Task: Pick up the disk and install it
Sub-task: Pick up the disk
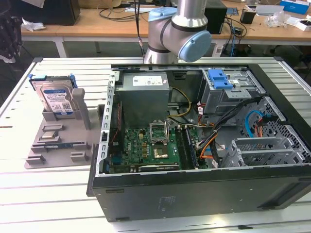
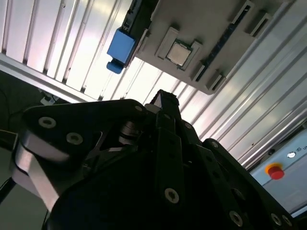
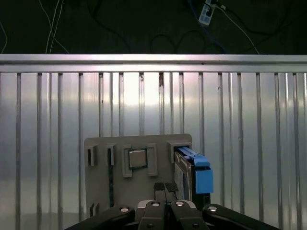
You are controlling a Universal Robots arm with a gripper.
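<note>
- Black two-fingered hand: clenched on nothing, hanging above the holder. Lower it like this and you would strike the disk instead of straddling it.
- Flat silver-metal disk with blue-and-white label and blue side rails: upright on edge in the grey plastic holder on the ribbed metal worktop. An off-square grip could jam it in its slot.
- Open black computer case: loose cables near the grey drive cage may snag the rails.

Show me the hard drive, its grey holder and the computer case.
hard drive (image 1: 57, 99): exterior view, printed label
grey holder (image 1: 69, 134): exterior view, flat base
computer case (image 1: 194, 194): exterior view, near side wall
</note>
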